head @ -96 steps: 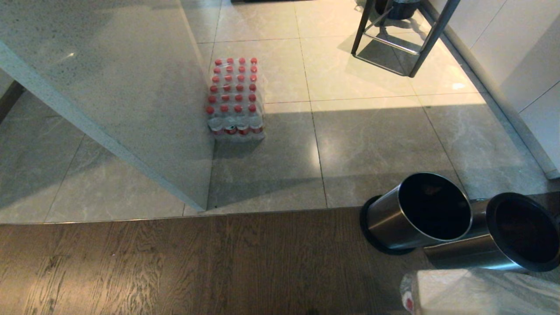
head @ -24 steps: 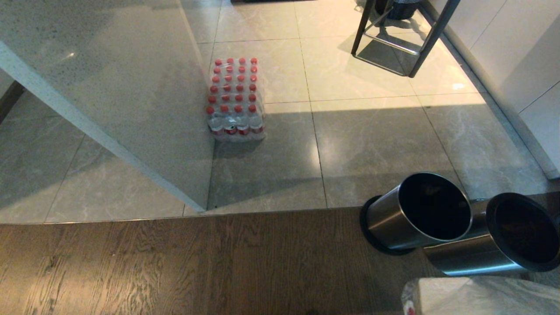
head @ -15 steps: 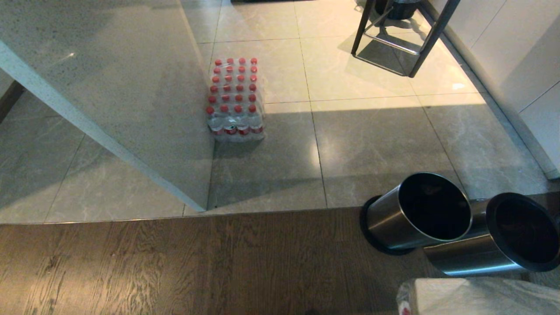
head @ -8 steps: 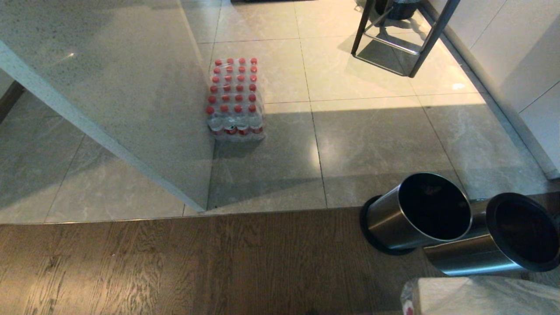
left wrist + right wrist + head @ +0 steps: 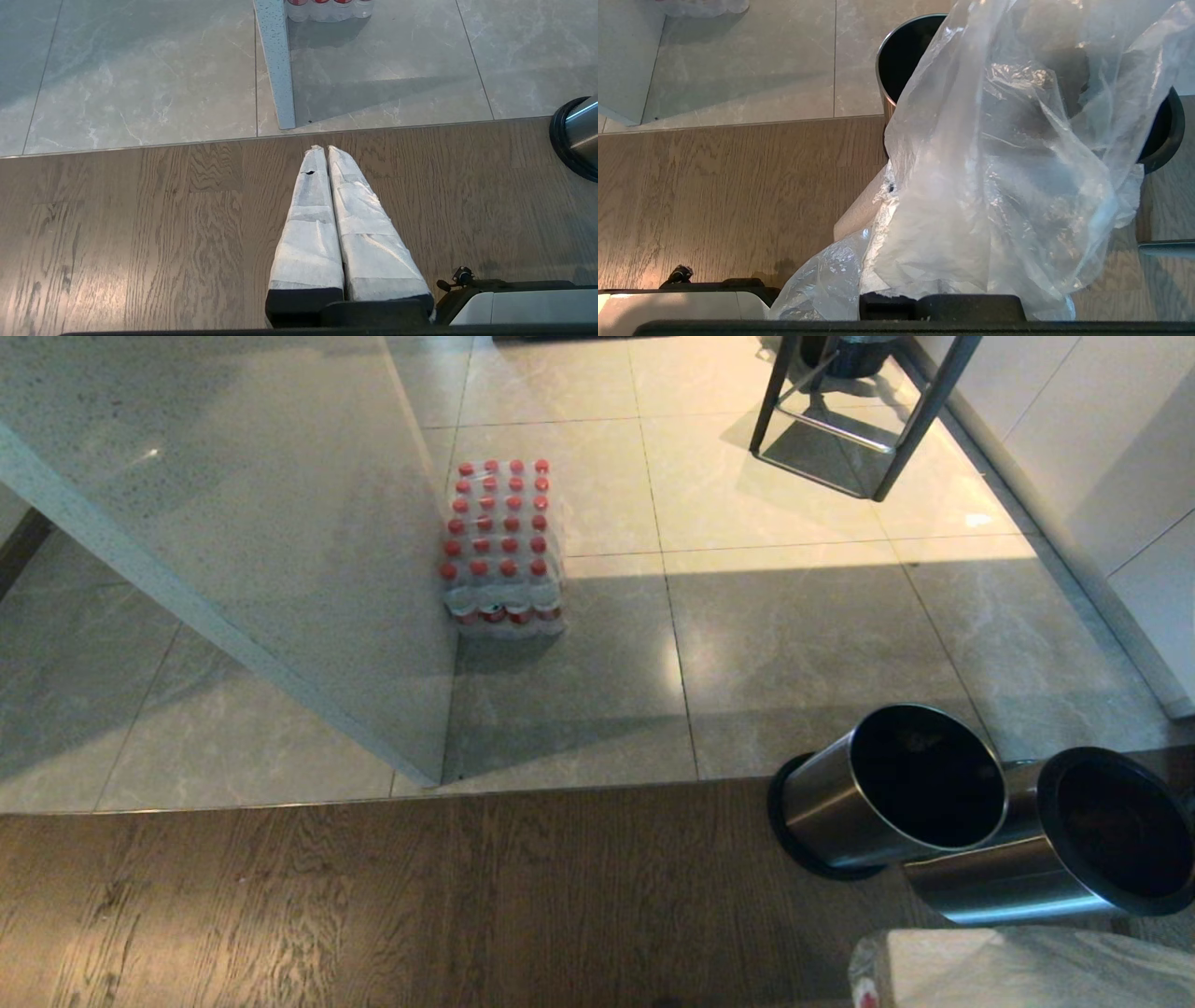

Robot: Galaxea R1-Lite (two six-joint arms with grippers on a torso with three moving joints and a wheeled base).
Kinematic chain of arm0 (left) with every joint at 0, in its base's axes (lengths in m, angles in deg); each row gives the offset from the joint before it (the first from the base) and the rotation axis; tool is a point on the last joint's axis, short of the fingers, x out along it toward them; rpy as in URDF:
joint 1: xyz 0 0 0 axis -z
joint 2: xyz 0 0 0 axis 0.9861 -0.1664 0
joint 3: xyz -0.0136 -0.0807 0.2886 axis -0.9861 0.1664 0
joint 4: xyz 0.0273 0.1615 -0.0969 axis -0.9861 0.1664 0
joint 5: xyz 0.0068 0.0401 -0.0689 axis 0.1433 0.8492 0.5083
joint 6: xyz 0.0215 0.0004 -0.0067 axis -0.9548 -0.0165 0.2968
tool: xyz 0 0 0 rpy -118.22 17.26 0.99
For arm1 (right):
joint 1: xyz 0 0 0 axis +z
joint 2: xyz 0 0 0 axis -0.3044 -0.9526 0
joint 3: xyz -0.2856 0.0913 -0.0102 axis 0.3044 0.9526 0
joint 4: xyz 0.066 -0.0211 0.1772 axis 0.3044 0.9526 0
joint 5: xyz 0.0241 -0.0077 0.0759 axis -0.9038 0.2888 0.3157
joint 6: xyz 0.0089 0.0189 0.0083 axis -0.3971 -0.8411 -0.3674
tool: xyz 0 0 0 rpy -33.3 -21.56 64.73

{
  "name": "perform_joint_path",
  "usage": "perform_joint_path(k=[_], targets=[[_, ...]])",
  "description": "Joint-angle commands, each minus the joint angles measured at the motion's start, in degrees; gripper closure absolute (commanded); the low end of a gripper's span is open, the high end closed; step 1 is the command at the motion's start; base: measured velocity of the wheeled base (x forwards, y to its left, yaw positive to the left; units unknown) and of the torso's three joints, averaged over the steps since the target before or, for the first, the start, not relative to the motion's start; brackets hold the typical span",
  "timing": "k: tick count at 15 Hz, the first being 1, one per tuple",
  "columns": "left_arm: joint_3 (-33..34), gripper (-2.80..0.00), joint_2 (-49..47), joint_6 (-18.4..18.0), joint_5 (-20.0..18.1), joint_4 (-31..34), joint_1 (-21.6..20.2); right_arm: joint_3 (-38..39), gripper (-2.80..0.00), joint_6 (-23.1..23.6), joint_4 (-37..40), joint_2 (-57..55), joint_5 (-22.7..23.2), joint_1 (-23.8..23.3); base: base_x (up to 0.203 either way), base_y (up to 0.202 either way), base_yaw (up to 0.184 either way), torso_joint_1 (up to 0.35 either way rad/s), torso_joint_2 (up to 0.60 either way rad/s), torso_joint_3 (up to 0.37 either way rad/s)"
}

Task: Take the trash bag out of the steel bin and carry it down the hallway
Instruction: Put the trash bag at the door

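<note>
Two steel bins stand side by side where the wood floor meets the tiles, the nearer-left steel bin (image 5: 887,793) and a second one (image 5: 1111,840), both dark inside. The trash bag (image 5: 994,186) is out of them. Clear and crinkly, it drapes over my right gripper (image 5: 899,184), which is shut on it. Only one white-wrapped finger (image 5: 859,210) shows beside the plastic. In the head view the bag (image 5: 1018,971) shows at the bottom right with a pale lump inside. My left gripper (image 5: 325,149) hangs shut and empty over the wood floor. The hallway is out of view.
A shrink-wrapped pack of red-capped bottles (image 5: 502,546) sits on the glossy tiles against a speckled counter (image 5: 233,523), whose corner comes down near the wood edge. Dark stool legs (image 5: 859,420) stand far right, and white cabinets (image 5: 1120,476) line the right side.
The bag's edge at the bottom of the head view wavers slightly sideways. Bins, bottles and camera stay put.
</note>
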Motion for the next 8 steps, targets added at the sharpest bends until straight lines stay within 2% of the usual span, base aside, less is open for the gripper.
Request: perform_joint_path(k=[1, 8], targets=[[0.0, 0.0, 0.0, 0.0, 0.0, 0.0, 0.0, 0.1, 0.0, 0.0, 0.0, -0.1, 0.0, 0.1, 0.0, 0.0, 0.0, 0.0, 0.0, 0.0], [0.0, 0.0, 0.0, 0.0, 0.0, 0.0, 0.0, 0.1, 0.0, 0.0, 0.0, -0.1, 0.0, 0.1, 0.0, 0.0, 0.0, 0.0, 0.0, 0.0]])
